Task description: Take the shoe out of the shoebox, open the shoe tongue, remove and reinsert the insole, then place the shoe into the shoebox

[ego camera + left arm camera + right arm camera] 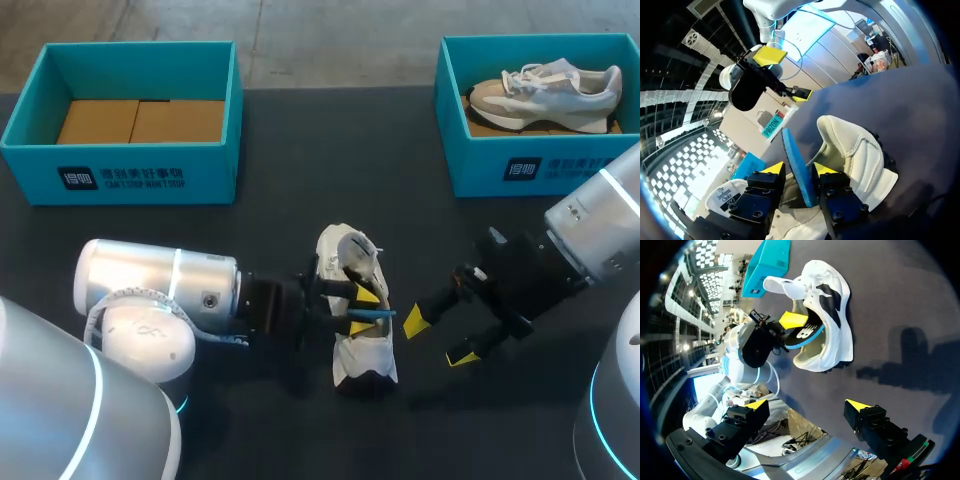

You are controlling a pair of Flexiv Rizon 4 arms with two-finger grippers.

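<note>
A white shoe (362, 350) with black side marks lies on the dark table between my two grippers, its tongue pulled up and back. A blue insole (378, 315) sticks out of the shoe's opening. In the left wrist view the insole (795, 160) stands edge-on between the fingers of my left gripper (799, 168), which sit slightly apart right at the shoe (855, 155) mouth. My right gripper (437, 338) hovers wide open just right of the shoe and holds nothing. From the right wrist the shoe (832, 325) and insole (805, 336) lie ahead of that gripper (806, 404).
A teal shoebox (120, 170) with brown cardboard inside stands at the back left. Another teal shoebox (540, 165) at the back right holds a grey and white shoe (545, 90). Bare dark table lies between the boxes and the arms.
</note>
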